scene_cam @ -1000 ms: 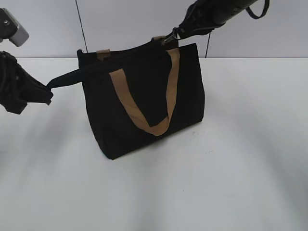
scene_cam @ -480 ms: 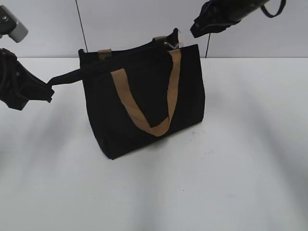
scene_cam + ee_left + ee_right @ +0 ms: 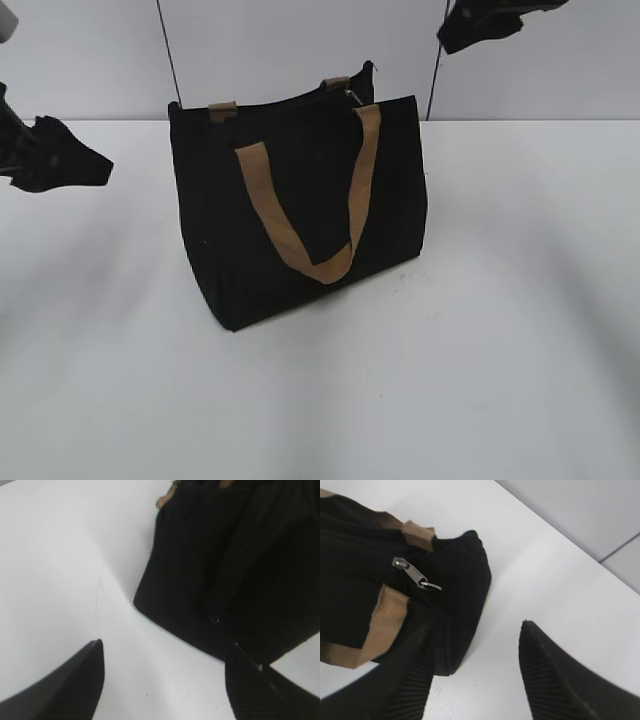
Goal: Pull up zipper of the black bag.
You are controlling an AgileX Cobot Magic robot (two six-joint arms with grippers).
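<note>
Beside the black bag [image 3: 300, 200], both end effectors apart, empty

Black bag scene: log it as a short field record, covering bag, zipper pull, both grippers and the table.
bag: black bag standing upright on the white table
handles: tan strap hanging down the front
zipper pull: small metal pull near the bag's end, free
left gripper: open, off the bag
right gripper: open, holding nothing
</note>
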